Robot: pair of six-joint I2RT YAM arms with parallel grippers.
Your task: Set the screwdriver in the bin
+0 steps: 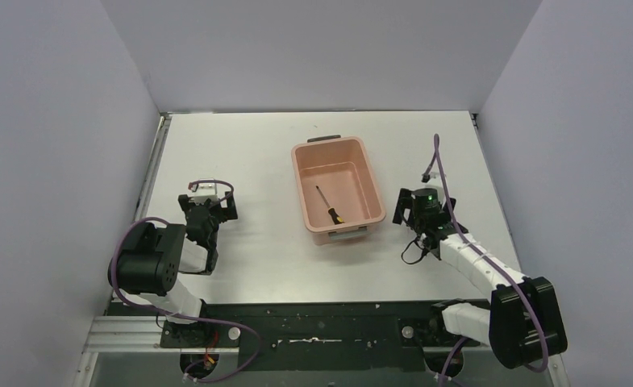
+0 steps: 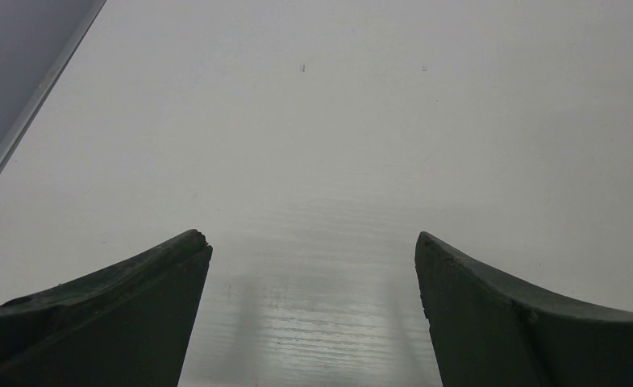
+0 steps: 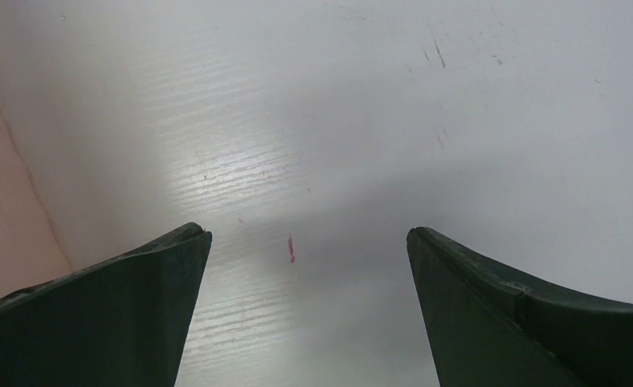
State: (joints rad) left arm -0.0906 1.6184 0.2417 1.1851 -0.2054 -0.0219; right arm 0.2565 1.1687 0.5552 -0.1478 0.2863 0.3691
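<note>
The salmon-pink bin [image 1: 303,187] stands mid-table in the top view. Inside it the small screwdriver [image 1: 328,205] lies flat on the floor, dark shaft pointing away, black-and-yellow handle toward the near end. My right gripper [image 1: 410,211] hovers low over the table just right of the bin, jaws open and empty; in the right wrist view the gripper [image 3: 308,235] frames bare table, with the bin's wall [image 3: 2,201] at the left edge. My left gripper [image 1: 210,211] sits well left of the bin, open and empty; in its wrist view the gripper [image 2: 313,238] shows tabletop and, at the upper left, the table's edge and grey wall.
White walls enclose the table on the left, back and right. A metal rail [image 1: 153,173] runs along the table's left edge. A small red mark [image 3: 291,248] lies on the table between the right fingers. The arm bases stand on a black strip [image 1: 321,330] at the near edge.
</note>
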